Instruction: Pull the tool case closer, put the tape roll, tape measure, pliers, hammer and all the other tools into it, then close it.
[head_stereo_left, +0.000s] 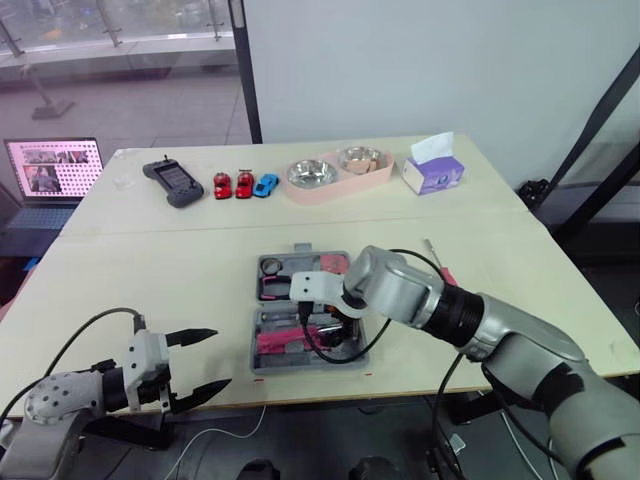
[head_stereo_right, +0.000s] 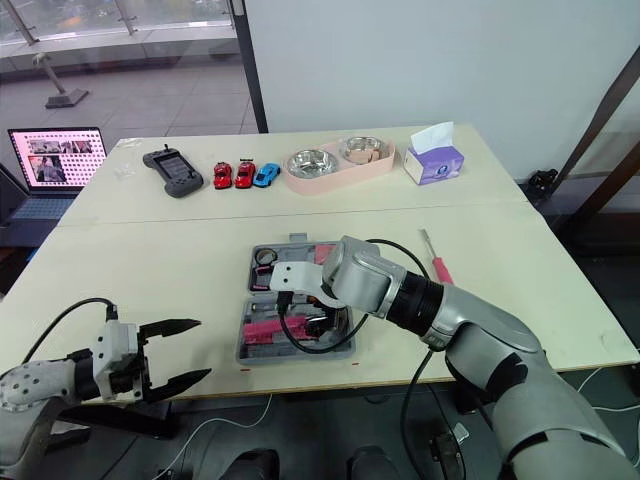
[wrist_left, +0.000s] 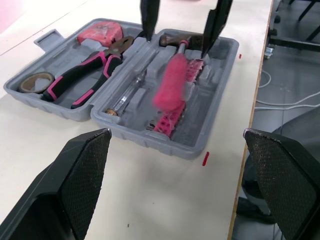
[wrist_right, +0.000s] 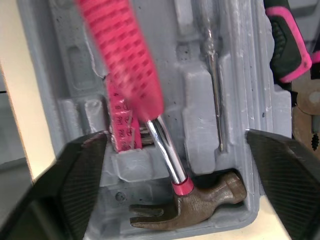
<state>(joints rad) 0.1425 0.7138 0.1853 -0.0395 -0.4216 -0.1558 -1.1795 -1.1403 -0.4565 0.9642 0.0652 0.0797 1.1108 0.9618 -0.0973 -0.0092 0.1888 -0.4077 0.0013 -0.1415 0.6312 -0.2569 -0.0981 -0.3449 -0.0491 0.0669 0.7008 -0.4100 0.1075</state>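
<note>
The grey tool case lies open at the table's front middle. Its far half holds a tape roll, pink-handled pliers and a red tape measure. The near half holds a thin screwdriver and a hammer whose pink handle looks blurred. My right gripper hangs open just above the hammer's head end, nothing between its fingers. My left gripper stands open at the front edge, left of the case. A red-handled screwdriver lies on the table right of the case.
Along the far side stand a grey handheld device, three toy cars, a pink double bowl and a tissue box. A laptop sits beyond the table's left edge. The case lies close to the front edge.
</note>
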